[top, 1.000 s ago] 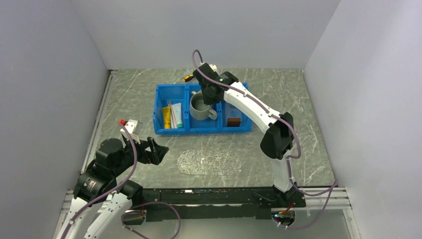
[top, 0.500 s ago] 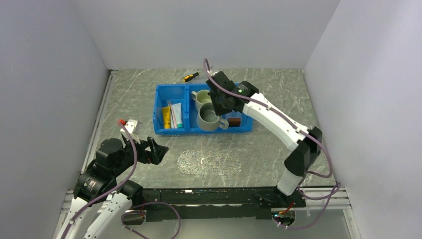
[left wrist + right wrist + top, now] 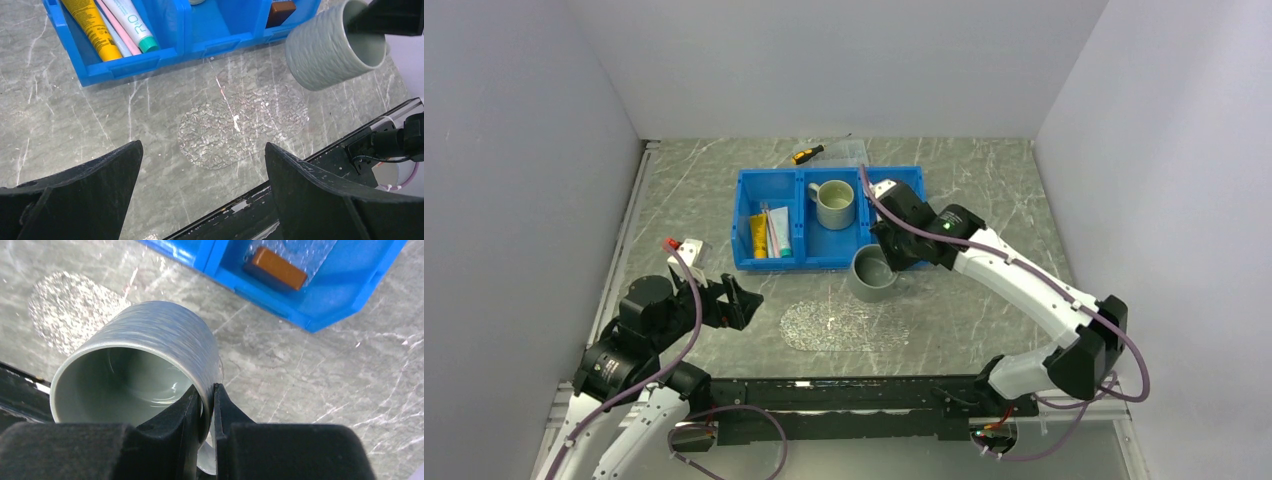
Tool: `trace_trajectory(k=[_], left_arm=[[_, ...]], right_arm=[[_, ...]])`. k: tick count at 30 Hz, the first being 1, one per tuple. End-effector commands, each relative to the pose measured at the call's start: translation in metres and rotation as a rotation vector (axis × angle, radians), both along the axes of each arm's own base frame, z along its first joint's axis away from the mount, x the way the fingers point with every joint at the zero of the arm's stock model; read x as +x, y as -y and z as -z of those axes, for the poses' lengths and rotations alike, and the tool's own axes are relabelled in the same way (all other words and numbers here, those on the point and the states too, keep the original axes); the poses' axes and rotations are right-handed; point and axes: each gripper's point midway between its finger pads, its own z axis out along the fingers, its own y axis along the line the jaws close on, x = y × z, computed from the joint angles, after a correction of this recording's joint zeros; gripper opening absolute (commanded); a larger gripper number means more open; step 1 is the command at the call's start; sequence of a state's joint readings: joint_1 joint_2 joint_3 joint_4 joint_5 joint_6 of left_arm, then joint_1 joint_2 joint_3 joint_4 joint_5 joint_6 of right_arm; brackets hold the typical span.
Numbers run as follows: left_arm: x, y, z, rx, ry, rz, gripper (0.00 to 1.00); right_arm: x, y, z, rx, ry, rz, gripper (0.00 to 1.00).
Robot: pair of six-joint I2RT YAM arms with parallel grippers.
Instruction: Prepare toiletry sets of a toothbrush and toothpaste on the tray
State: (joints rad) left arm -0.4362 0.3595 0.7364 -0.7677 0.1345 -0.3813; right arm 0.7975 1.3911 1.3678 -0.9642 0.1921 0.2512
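Pale toothpaste (image 3: 778, 233) apart from right gripper (image 3: 886, 262)

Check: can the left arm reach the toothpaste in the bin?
Likely yes: the left gripper is open and empty; the toothpaste lies uncovered in the blue bin's left compartment, on that arm's side.

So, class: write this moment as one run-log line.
right tool: shut on rim of grey mug, mug outside blue bin | left tool: open, empty | toothpaste, toothbrush: in bin's left compartment
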Motion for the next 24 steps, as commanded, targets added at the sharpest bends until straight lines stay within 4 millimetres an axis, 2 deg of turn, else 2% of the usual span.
trace_trajectory(k=[1,7,17,24], left_arm=[[0.007,0.002,-0.005,0.001,0.019,-0.003,0.99],[0.007,0.004,-0.004,0.001,0.014,0.013,0.99],[0.008,0.004,-0.003,0.003,0.008,0.01,0.99],[0.008,0.004,-0.002,0.003,0.007,0.01,0.99]], right_arm=[[-0.003,-0.006,-0.015,0.087,0.08,-0.04,0.0],[-0.019,0.001,0.007,0.072,0.051,-0.064,0.0],[-0.036,0.005,0.041,0.045,0.015,-0.1,0.0],[-0.04,0.011,0.053,0.043,0.024,-0.091,0.0]])
